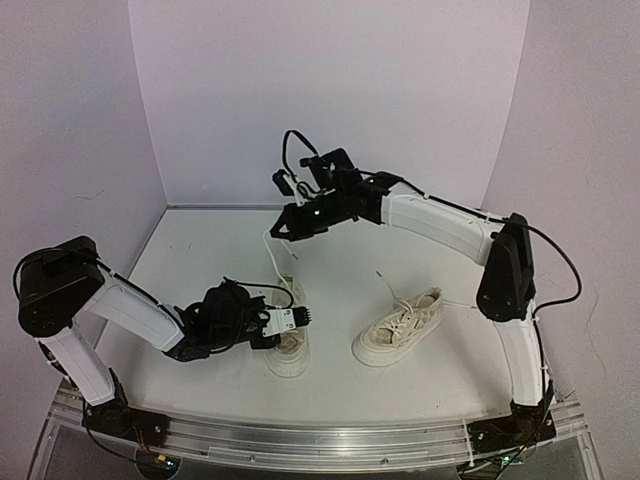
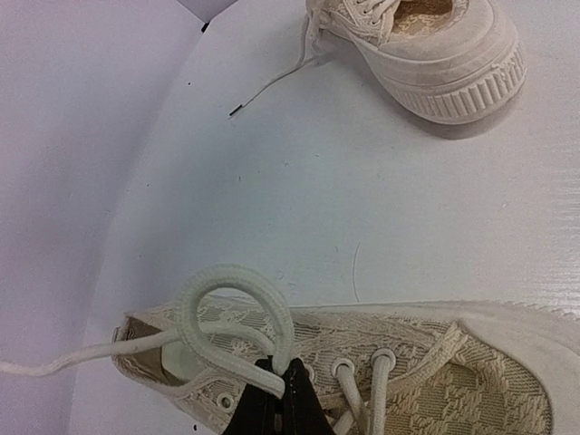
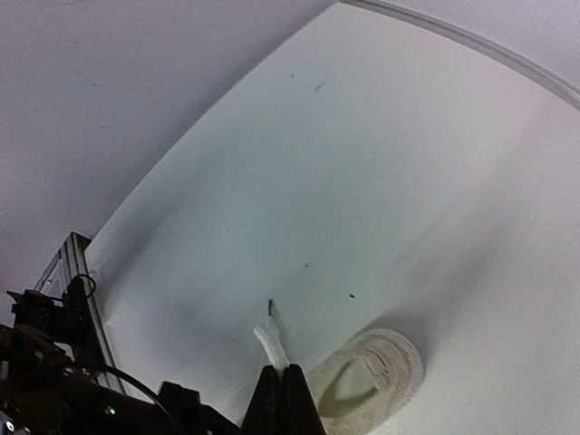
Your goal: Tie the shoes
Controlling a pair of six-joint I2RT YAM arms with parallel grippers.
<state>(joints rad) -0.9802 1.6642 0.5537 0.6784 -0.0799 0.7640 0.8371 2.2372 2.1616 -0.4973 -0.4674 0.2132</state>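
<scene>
Lavender walls [image 1: 330, 90] enclose a white tabletop [image 1: 200, 260]. We find one cream canvas low-top sneaker [image 1: 288, 350] at lower centre of the overhead view. Its mate, a second cream sneaker [image 1: 400, 328], lies well apart to the right.

The left gripper [image 2: 288, 370] is closed on the base of a round white lace loop [image 2: 231, 290], just above the eyelets [image 2: 344, 367]. Its arm lies low across the table from the lower left, wrist level. The right gripper [image 3: 279, 385] is clamped on the other white lace end [image 3: 269, 343] and is held high at upper centre. Its arm reaches across from the right base, elbow raised.

We judge the knot unformed. Recommended: wrap the free end around the loop under steady tension, without releasing the pinch on the loop.
</scene>
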